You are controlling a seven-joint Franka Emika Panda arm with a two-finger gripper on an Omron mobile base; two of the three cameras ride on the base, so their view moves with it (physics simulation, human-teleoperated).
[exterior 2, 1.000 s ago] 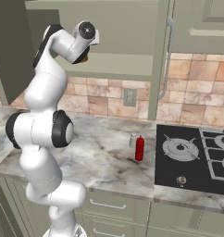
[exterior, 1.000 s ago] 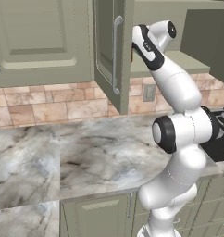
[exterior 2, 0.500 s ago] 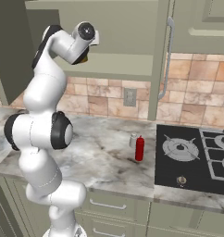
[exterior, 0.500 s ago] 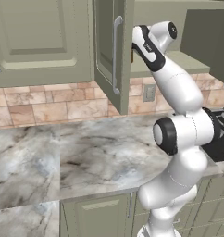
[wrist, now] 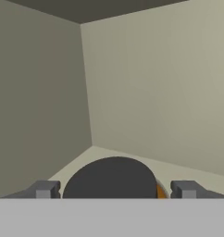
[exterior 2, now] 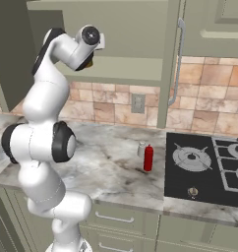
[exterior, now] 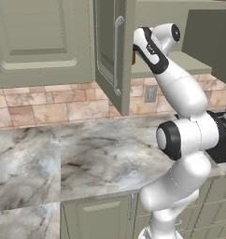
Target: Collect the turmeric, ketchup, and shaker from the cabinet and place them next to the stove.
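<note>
One turmeric (wrist: 160,191) sits inside the cabinet (wrist: 146,78).

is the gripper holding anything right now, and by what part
Nothing is held yet. In the hand view the open gripper has a finger on each side of the turmeric's dark cap inside the cabinet, with gaps on both sides.
</note>
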